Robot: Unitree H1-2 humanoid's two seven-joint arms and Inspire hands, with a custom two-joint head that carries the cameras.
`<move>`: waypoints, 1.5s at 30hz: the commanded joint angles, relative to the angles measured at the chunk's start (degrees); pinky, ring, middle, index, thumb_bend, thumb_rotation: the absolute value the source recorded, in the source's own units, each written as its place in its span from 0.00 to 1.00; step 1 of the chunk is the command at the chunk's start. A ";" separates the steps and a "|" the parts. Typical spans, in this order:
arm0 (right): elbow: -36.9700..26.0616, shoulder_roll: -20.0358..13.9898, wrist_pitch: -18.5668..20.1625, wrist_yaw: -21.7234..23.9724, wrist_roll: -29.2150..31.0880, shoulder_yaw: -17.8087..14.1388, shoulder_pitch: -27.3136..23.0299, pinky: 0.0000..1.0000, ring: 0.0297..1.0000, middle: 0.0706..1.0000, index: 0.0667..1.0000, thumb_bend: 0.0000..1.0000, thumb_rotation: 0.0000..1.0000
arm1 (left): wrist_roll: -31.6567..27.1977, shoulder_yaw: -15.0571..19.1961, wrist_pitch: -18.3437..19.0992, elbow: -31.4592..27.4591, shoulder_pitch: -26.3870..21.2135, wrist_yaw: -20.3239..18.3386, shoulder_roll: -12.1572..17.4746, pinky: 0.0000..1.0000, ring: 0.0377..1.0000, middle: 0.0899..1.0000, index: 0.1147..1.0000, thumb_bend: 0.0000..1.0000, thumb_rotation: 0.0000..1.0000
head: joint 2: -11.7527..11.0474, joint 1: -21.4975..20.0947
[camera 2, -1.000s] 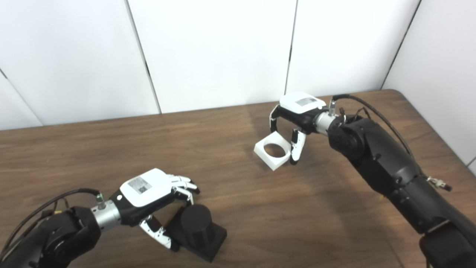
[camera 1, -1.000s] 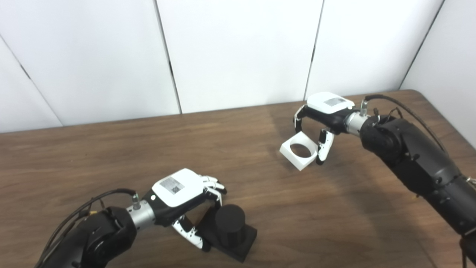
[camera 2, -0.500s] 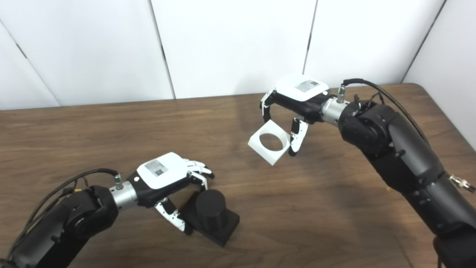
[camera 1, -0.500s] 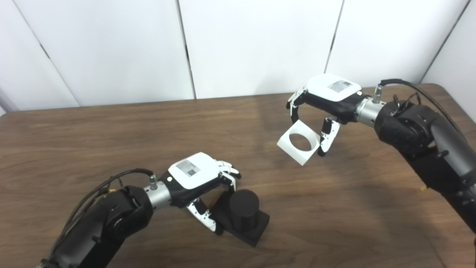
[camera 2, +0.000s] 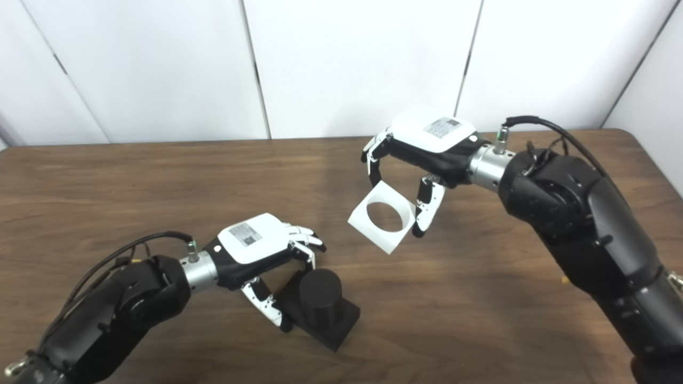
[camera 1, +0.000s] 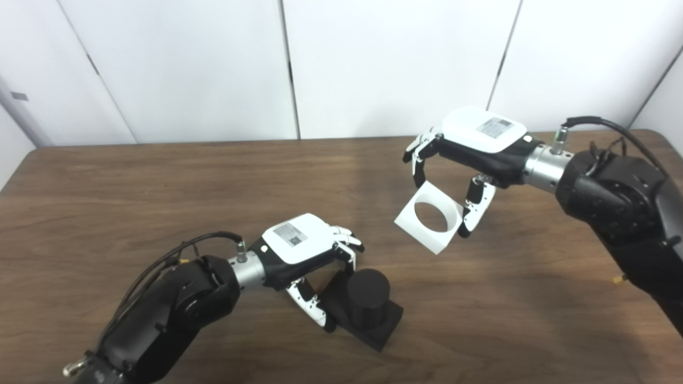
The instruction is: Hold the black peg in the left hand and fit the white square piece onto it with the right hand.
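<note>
On the brown table (camera 1: 160,192), the left hand (camera 1: 304,255) grips the base of the black peg (camera 1: 367,309), while up and to the right of the peg the right hand (camera 1: 469,160) holds the white square piece (camera 1: 428,217) in the air, tilted.

table (camera 1: 106,186): dark wood grain | wall (camera 1: 395,58): white panels, dark vertical seams

Bare table (camera 1: 373,213) between white square piece (camera 1: 429,224) and black peg (camera 1: 368,298).
</note>
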 commanded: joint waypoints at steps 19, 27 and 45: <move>-8.56 2.44 2.42 3.87 4.70 -1.18 -4.19 0.67 0.80 0.74 0.44 0.52 0.14 | 4.09 -2.53 2.52 2.09 -0.14 -4.07 -0.94 0.79 0.88 0.85 0.42 0.52 0.08 | 0.89 1.29; -9.82 4.36 3.76 6.10 4.66 0.07 -4.37 0.68 0.81 0.75 0.44 0.52 0.14 | 4.08 -2.55 2.14 2.24 -0.15 -3.46 -1.15 0.77 0.88 0.84 0.42 0.52 0.08 | 1.07 1.63; -8.17 6.92 0.53 5.44 2.62 4.26 -1.84 0.64 0.80 0.75 0.44 0.52 0.14 | 4.15 -2.69 2.86 1.35 -0.17 -3.92 -1.35 0.77 0.88 0.84 0.42 0.52 0.08 | 1.56 2.33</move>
